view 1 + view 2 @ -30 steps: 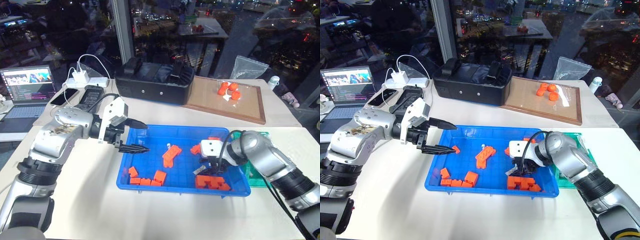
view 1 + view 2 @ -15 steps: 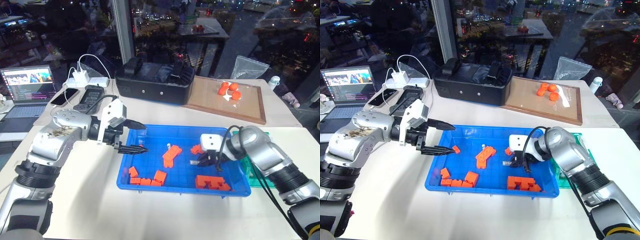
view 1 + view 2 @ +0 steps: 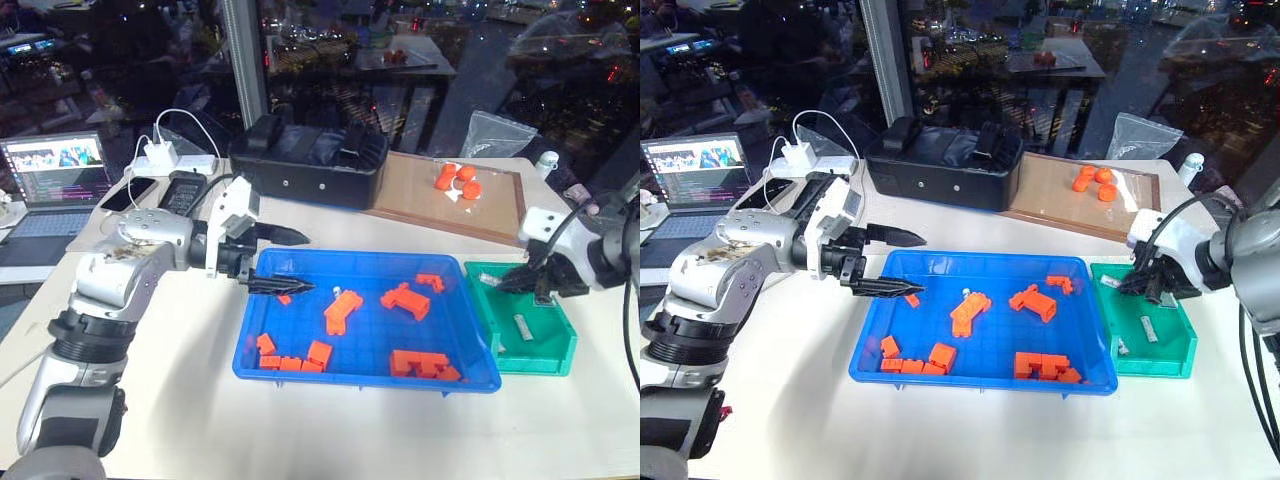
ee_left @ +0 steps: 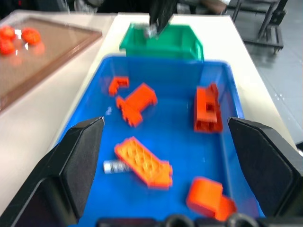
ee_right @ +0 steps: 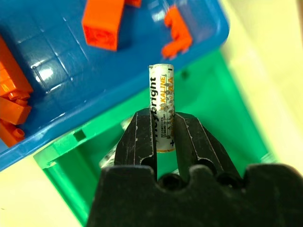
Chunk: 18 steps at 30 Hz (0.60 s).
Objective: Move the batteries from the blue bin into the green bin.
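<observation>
now mid-transfer: the right gripper (image 5: 164,137) was clenched on one battery (image 5: 161,106), jaws pinching its lower half so the labelled end stuck out past the fingertips. in the head views that gripper (image 3: 532,280) hung over the green bin (image 3: 556,352), above its far left corner, next to the blue bin (image 3: 970,372). step in hand looked like the drop-off of this battery, carry done, release not yet done.

green bin already held batteries: one lying on its floor (image 3: 520,327), another by the near left corner (image 3: 1122,346), and one near the far rim (image 3: 1110,283). so the task read as partly done.

blue bin was mostly orange bricks (image 3: 343,311), scattered and in a clump at the near right (image 3: 420,364). one more battery (image 4: 115,166) lay on the blue floor touching a flat orange brick (image 4: 143,161), about mid-bin; a small pale speck (image 3: 337,292) in the head view was probably the same one, hard to be sure.

left gripper (image 3: 288,261) was spread wide and empty, hovering over the far left corner of the blue bin, pointing across it.

next move, as a judgement: right jaws needed to open over the green bin, maybe lower a bit first so the battery didn't bounce off the sloped wall or the rim. after that, the battery beside the flat brick was the next pick; it sat tight against the brick, so a grasp there would need the fingers to straddle it without catching the brick.
</observation>
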{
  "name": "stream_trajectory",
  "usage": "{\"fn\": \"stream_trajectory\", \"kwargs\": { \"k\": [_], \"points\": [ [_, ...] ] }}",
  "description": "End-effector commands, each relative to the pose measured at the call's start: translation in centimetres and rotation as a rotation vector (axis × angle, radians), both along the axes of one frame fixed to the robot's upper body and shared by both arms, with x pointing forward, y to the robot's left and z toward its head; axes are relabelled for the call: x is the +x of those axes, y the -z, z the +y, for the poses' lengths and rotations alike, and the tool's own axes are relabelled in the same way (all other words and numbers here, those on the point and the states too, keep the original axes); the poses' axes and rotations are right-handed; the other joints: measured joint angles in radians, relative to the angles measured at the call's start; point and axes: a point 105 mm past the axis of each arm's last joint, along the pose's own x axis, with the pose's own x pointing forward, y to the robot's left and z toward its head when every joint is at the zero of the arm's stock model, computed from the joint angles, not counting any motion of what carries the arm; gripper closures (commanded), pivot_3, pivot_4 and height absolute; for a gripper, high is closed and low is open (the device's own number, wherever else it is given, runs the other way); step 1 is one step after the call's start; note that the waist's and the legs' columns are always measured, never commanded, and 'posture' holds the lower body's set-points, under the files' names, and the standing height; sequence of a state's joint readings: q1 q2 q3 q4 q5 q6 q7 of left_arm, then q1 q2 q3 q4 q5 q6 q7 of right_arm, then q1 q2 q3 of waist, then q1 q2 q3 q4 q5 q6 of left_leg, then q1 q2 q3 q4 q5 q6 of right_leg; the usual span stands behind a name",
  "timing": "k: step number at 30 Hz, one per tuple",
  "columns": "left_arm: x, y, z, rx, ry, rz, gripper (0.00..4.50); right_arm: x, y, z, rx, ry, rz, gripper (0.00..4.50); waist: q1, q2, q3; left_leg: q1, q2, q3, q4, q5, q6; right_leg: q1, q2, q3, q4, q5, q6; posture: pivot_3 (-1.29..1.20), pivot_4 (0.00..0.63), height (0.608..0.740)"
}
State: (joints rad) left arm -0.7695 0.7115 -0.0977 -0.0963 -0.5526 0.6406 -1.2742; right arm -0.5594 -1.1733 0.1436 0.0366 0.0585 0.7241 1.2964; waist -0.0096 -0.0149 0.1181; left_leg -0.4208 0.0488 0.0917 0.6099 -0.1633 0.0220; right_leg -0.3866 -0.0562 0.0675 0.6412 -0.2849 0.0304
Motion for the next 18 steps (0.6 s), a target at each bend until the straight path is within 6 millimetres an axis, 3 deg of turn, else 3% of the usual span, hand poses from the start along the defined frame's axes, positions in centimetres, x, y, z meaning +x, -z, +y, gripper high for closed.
{"fn": "stream_trajectory", "kwargs": {
  "k": [1,2,5,9,11,14,18],
  "points": [
    [0.0,-1.7,0.1,-0.046,-0.002,-0.034,0.00,0.6,-0.5,-1.2,-0.042,0.043,-0.061,3.76,-0.004,0.001,0.000,0.000,0.000,0.000,0.000,0.000,0.000,0.000,0.000,0.001,0.000,0.000,0.000,0.00,0.150,0.740],
    [0.0,-1.9,0.1,-0.051,-0.002,-0.034,0.00,0.7,-0.4,-1.2,-0.040,0.048,-0.064,3.23,-0.004,0.001,0.000,0.001,0.000,0.000,0.000,0.000,0.000,0.000,0.000,0.001,0.000,0.000,0.000,0.00,0.150,0.740],
    [-0.1,-2.0,0.2,-0.051,-0.007,-0.032,0.00,1.1,-0.6,-1.2,-0.048,0.050,-0.089,2.27,-0.005,0.001,0.000,0.001,0.000,0.000,0.000,0.000,0.000,0.000,0.000,0.001,0.000,0.000,0.000,0.00,0.150,0.740],
    [-0.2,-1.6,0.9,-0.022,-0.033,-0.030,0.00,2.3,-3.0,-0.1,-0.077,0.008,-0.173,0.88,-0.007,0.002,0.000,0.001,0.000,0.000,0.000,0.000,0.000,0.000,0.000,0.001,0.000,0.000,0.000,0.00,0.150,0.740],
    [-0.2,-1.3,1.2,-0.006,-0.049,-0.029,0.00,3.2,-4.3,1.4,-0.073,-0.047,-0.240,0.23,-0.009,0.002,0.000,0.001,0.000,0.000,0.000,0.000,0.000,0.000,0.000,0.001,0.000,0.000,0.000,0.00,0.150,0.740],
    [-0.1,-0.8,1.8,0.032,-0.074,-0.029,0.00,3.7,-5.3,5.8,0.025,-0.189,-0.273,0.03,-0.011,0.002,0.000,0.002,0.000,0.000,-0.001,0.000,0.000,0.000,0.001,0.001,0.000,0.000,0.000,0.00,0.150,0.740],
    [-0.1,0.6,2.8,0.104,-0.106,-0.026,0.00,3.2,-3.5,11.6,0.136,-0.345,-0.212,0.03,-0.008,0.002,0.000,0.001,0.001,0.000,-0.001,0.000,0.000,0.000,0.002,0.001,0.000,0.000,0.000,0.00,0.150,0.740]
  ]
}}
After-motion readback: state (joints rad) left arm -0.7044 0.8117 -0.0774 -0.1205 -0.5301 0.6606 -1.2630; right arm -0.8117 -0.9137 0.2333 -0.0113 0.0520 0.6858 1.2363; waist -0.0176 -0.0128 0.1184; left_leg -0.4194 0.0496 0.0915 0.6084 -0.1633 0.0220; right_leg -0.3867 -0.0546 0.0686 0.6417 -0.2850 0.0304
